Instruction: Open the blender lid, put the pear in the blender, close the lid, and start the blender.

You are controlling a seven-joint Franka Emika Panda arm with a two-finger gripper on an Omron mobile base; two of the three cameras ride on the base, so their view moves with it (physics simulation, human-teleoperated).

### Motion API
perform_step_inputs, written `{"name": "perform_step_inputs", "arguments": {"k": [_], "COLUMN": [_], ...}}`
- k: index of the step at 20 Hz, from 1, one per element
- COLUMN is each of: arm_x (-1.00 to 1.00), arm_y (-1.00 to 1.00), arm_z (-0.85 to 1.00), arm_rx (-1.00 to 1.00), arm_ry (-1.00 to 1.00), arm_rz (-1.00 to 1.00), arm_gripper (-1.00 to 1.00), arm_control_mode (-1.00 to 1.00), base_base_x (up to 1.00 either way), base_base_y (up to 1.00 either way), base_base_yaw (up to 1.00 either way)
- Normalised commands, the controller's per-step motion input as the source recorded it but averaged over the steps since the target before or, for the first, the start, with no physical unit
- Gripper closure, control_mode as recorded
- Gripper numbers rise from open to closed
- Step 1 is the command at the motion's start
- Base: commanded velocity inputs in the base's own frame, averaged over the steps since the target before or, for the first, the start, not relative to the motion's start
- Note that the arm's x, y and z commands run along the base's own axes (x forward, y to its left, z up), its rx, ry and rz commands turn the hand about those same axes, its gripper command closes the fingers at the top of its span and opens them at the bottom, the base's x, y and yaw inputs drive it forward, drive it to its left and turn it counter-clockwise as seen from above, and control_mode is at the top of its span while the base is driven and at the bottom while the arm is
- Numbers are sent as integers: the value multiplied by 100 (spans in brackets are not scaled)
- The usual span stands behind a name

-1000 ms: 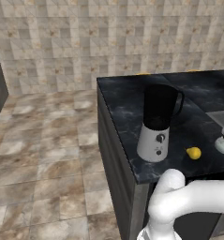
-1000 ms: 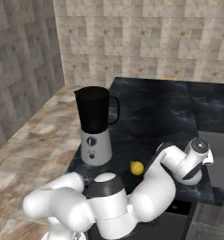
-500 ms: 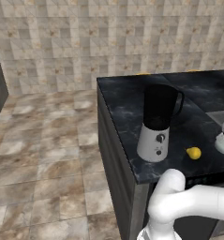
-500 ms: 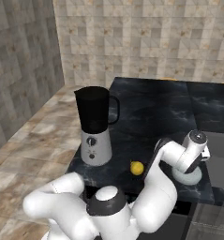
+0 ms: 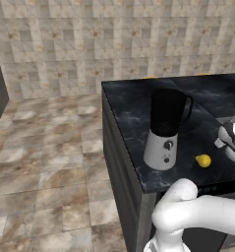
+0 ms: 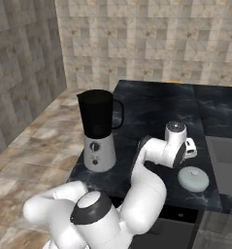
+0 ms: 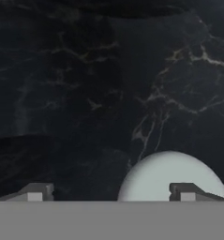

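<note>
No writing reads on the blender point(image 5: 165, 129), lidless near my black marble worktop's point(image 6: 151, 109) front edge, stone-tiled walls behind. My gripper point(image 7: 108, 193) spreads empty above the blender lid point(image 6: 193, 178); the pear point(image 5: 203, 160) lies between the blender and the lid.

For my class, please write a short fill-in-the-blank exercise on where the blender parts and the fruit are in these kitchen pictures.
1. The blender lid lies on the ____, off the jar.
2. The blender has its jar top ____.
3. The pear is ____ in colour.
4. The gripper has its fingertips spread and holds ____.

Missing words: counter; open; yellow; nothing
</note>
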Motion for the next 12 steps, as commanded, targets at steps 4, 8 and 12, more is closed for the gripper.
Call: {"name": "perform_step_inputs", "arguments": {"k": [4, 8, 12], "arm_x": [-11, -35, -30], "arm_y": [81, 20, 12], "arm_z": [2, 4, 0], "arm_rx": [-13, -6, -1], "arm_ry": [18, 5, 3], "arm_rz": [0, 0, 5], "arm_gripper": [-100, -100, -100], "arm_control_mode": [-100, -100, -100], "base_base_x": [0, 0, 0], "base_base_y": [0, 0, 0], "base_base_yaw": [0, 0, 0]}}
